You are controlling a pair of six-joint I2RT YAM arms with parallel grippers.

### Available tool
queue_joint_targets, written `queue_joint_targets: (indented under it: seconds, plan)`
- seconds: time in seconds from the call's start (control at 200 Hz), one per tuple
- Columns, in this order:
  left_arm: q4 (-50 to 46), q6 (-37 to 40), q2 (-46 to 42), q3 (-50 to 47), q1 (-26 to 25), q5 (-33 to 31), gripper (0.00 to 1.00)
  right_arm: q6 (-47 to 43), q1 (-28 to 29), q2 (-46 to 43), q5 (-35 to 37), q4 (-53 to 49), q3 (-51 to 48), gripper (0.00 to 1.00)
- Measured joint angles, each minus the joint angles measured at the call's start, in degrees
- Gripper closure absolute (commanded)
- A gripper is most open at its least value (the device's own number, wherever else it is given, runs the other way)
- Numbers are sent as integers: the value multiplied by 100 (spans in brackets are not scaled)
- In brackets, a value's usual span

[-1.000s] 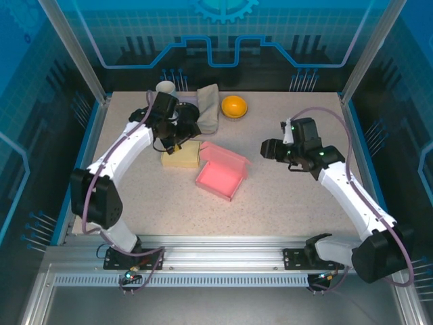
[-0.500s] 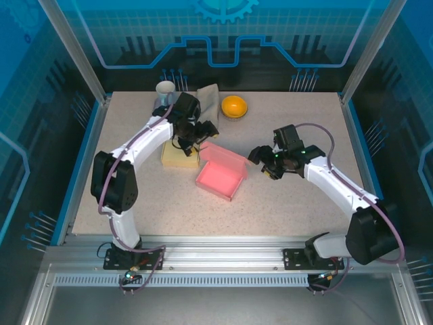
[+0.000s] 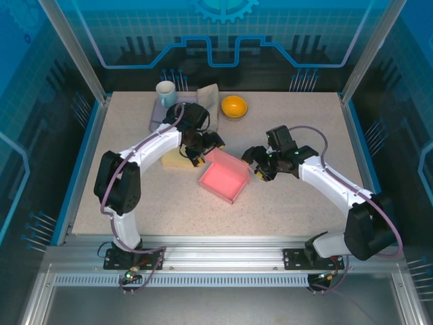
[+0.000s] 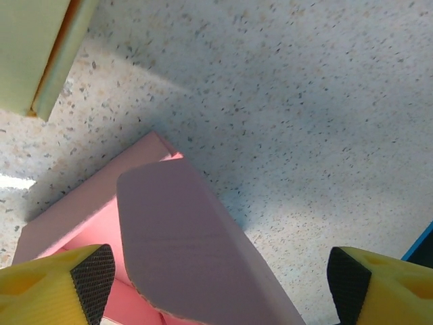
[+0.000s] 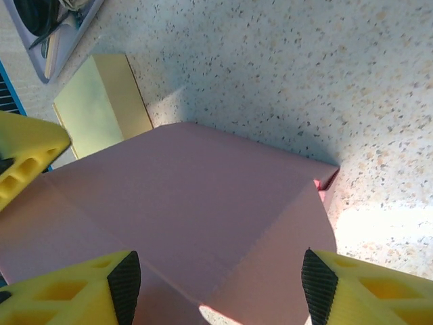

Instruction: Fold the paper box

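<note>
The pink paper box [image 3: 224, 183] lies open at mid-table, its lid flap [image 3: 231, 161] raised along the far edge. My left gripper [image 3: 207, 145] is at the flap's far-left corner. In the left wrist view the gripper [image 4: 220, 284] is open, and the flap's rounded end [image 4: 179, 237] lies between the pads without being pinched. My right gripper [image 3: 255, 166] is at the box's right side. It [image 5: 222, 281] is also open, its pads standing wide over the lid's pink panel [image 5: 196, 210].
A pale yellow box [image 3: 176, 160] lies just left of the pink one [image 5: 101, 108]. At the back stand a white cup [image 3: 166, 91], a grey tray [image 3: 160, 116], a folded cloth [image 3: 211, 99] and an orange bowl [image 3: 234, 105].
Both arms have closed in on the pink box: the left came off the yellow box to the flap's corner, and the right swung left to the box's right side.
</note>
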Motion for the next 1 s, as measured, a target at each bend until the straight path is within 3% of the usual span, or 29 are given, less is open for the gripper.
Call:
queue_joint_targets:
  seconds: [0.395,0.55,0.78,0.89,1.0]
  plan:
    - [219,-262,-264,-356,-234,-66,20,374,262,83,-28,173,0,33]
    - [295,-398,-267,-470,-256,-111,29,560,387,90,-83,282,0,33]
    - [533,-737,-293,-603,-306,-192,57,612,452,92,-87,299,0,33]
    - [610,-975,-369,-699,-348,-280,62,612,457,105,-90,299,-2,33]
    - [721,-1270,-468,-828,-358,-308,73,610,509,114,-85,299,-11,33]
